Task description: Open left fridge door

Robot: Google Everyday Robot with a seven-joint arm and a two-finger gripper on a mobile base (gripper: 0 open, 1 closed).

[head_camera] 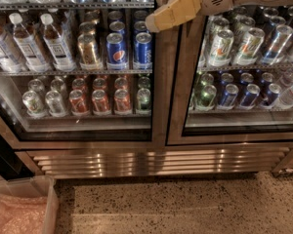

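Tan-coloured, the gripper (162, 18) hangs at the top centre of the frame, right over the steel strip where the two doors meet. From where I stand I cannot tell whether it is open or closed, or whether it touches the metal.

The left fridge door (159, 101) fills the left half of the frame and looks fully shut, with water bottles (29, 40) and Pepsi cans (118, 50) behind its glass.

The obvious risk is catching the wrong edge. The right door (178, 106) starts just beside the gripper (the two frames look nearly identical), so a small drift to the right could hook that one instead. I see no clear handle, so a shallow hold on the smooth steel could slip off once the seal resists. A pull that doesn't follow the door's swing might drag against the hinge, and a hard jerk could rattle or topple the cans on the shelves. Down in the lower left corner, a plastic bin (24, 208) stands on the floor (185, 204) close to the door's bottom corner and may block a wide swing.
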